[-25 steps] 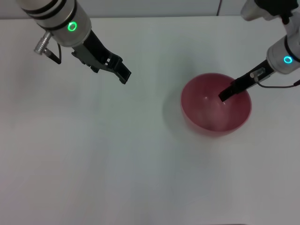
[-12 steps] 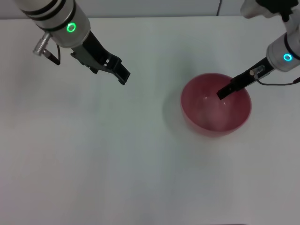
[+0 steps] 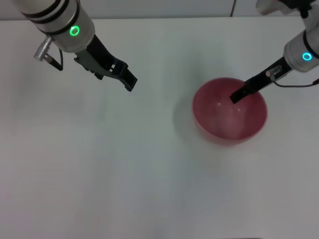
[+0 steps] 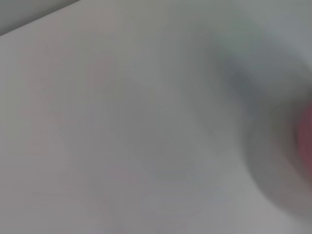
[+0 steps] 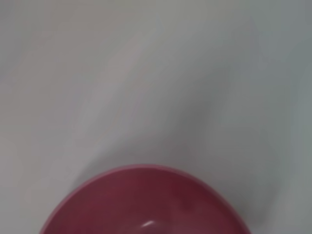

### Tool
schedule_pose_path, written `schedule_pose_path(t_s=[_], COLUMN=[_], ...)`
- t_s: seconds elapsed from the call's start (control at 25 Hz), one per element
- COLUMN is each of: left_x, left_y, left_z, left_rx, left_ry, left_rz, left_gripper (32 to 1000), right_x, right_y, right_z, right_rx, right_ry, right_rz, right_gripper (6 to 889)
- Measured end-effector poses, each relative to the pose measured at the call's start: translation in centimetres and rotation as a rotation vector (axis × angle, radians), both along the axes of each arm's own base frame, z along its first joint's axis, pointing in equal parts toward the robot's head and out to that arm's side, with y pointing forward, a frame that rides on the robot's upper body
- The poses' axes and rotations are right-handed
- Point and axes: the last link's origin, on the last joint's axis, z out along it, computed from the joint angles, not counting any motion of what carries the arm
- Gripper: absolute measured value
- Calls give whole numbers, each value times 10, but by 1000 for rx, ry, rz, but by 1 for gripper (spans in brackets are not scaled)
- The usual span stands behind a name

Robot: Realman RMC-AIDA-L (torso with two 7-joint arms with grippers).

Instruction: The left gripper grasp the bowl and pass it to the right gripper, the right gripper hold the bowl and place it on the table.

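The pink bowl (image 3: 229, 110) stands upright on the white table (image 3: 149, 164), right of centre. My right gripper (image 3: 234, 97), slim and black on the cyan-ringed arm, hangs over the bowl's inside near its far rim, seen edge-on. In the right wrist view the bowl (image 5: 146, 204) fills the lower part, with nothing in it. My left gripper (image 3: 128, 79), on the green-ringed arm, hovers open over the table far to the left of the bowl, holding nothing. The left wrist view shows blurred tabletop and a pink edge of the bowl (image 4: 307, 136).
A thin black cable (image 3: 294, 83) trails from the right arm beside the bowl. The table's far edge (image 3: 164, 18) runs along the top of the head view. Bare white tabletop lies between the two arms and in front of the bowl.
The right gripper has drawn slightly up and back over the bowl, which has stayed put. The left arm has barely moved.
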Motion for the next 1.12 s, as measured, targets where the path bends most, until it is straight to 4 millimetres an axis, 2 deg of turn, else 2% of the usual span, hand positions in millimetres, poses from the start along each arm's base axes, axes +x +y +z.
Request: schedule_pose_path(t_s=[0.36,0.56,1.12], left_x=[-7,-14,-24], left_y=[-1,-3,-7], left_z=[2,3,3], left_rx=[2,2,-1], left_ry=[1,2,3], left_rz=[16,34,60], left_gripper=[834,834,834], right_x=[-11,-25,-46], right_y=[-2,1,5], right_z=[2,12,43], right_rx=[-31,-34,-46], right_ry=[14,21,-34], right_rz=[-3,4,-1], right_gripper=[862,862,860])
